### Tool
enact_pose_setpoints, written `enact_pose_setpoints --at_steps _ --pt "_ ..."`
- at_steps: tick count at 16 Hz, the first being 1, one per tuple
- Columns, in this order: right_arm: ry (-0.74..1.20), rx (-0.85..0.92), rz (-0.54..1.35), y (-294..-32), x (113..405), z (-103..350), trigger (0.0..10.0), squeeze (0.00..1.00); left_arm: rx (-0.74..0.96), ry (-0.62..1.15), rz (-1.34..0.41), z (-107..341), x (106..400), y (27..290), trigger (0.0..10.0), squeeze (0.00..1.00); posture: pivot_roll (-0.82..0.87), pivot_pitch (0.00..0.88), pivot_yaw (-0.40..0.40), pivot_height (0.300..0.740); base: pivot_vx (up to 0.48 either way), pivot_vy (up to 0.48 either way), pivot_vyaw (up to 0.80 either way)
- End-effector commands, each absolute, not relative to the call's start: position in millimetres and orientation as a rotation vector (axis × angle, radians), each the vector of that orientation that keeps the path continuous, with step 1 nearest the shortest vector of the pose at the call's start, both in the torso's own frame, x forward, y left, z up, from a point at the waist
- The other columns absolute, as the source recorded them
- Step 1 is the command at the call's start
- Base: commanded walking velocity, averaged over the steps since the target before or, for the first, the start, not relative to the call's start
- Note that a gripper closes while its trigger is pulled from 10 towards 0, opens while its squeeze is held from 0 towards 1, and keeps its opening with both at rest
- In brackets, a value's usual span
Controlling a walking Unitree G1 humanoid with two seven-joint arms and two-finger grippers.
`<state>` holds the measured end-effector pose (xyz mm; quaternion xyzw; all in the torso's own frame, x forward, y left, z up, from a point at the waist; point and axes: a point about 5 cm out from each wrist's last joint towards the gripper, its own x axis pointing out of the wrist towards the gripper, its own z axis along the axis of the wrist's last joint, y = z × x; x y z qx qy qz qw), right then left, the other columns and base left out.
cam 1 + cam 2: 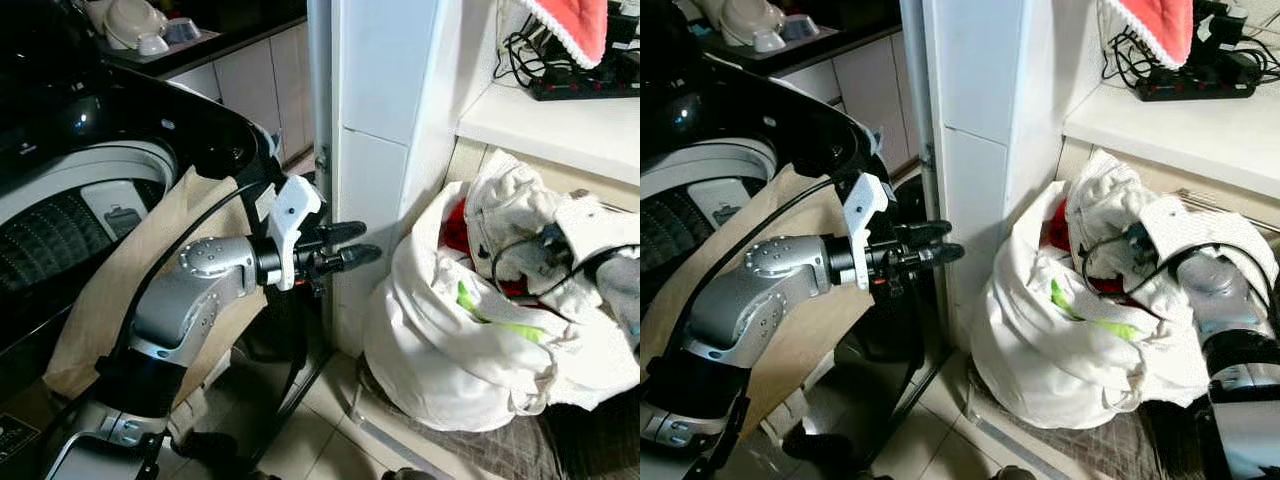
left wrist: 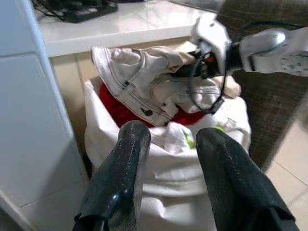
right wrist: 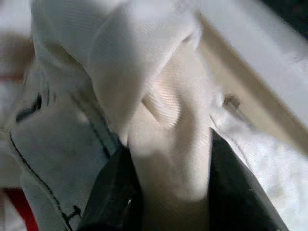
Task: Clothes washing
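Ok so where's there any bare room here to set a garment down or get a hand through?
Bare patches: the white ledge between the power strip and its front edge, and the floor tiles between the washing machine and the laundry bag. The bag's mouth is crowded: the right gripper is in the cream garment there.

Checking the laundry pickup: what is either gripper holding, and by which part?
The right gripper pinches a fold of the cream garment atop the white laundry bag. The left gripper holds nothing.

Silver arms, white wrist brackets, black cables.
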<state>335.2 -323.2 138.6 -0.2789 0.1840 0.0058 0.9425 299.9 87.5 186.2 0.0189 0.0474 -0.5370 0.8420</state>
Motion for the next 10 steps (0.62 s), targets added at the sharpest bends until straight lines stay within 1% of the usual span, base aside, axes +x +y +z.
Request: enact_pose_setpoints --at_steps 1,2,3,4,6,7,8,9,10 --pt "0.298 -0.531 0.016 -323 340 159 0.0 0.0 0.061 0.06 -1.104 195 303 90 10.0 0.0 -0.15 0.0 0.085 0.74 0.0 0.0 0.0" --pt "0.224 -0.472 0.074 -318 339 177 0.0 0.0 0.05 0.035 -1.074 200 306 92 10.0 0.0 -0.15 0.0 0.084 0.74 0.0 0.0 0.0" --pt "0.118 -0.382 0.175 -308 335 204 0.0 0.0 0.032 -0.018 -1.032 208 310 93 10.0 0.0 -0.15 0.0 0.086 0.74 0.0 0.0 0.0" --pt "0.032 -0.328 0.28 -300 327 229 0.0 0.0 0.013 -0.073 -1.003 217 313 94 10.0 0.0 -0.16 0.0 0.088 0.74 0.0 0.0 0.0" --pt "-0.086 -0.277 0.442 -287 307 270 0.0 0.0 -0.03 -0.185 -0.976 238 317 91 10.0 0.0 -0.16 0.0 0.089 0.74 0.0 0.0 0.0" --pt "-0.149 -0.213 0.507 -280 297 287 0.0 0.0 -0.064 -0.251 -0.972 252 317 89 10.0 0.0 -0.17 0.0 0.089 0.74 0.0 0.0 0.0" --pt "-0.178 -0.176 0.533 -278 294 293 0.0 0.0 -0.074 -0.28 -0.974 258 317 87 10.0 0.0 -0.17 0.0 0.091 0.74 0.0 0.0 0.0" --pt "-0.225 -0.1 0.588 -270 287 303 0.0 0.0 -0.088 -0.335 -0.982 270 316 83 10.0 0.0 -0.17 0.0 0.091 0.74 0.0 0.0 0.0" --pt "-0.266 -0.018 0.68 -258 279 310 0.0 0.0 -0.106 -0.412 -1.0 286 313 76 10.0 0.0 -0.17 0.0 0.089 0.74 0.0 0.0 0.0"
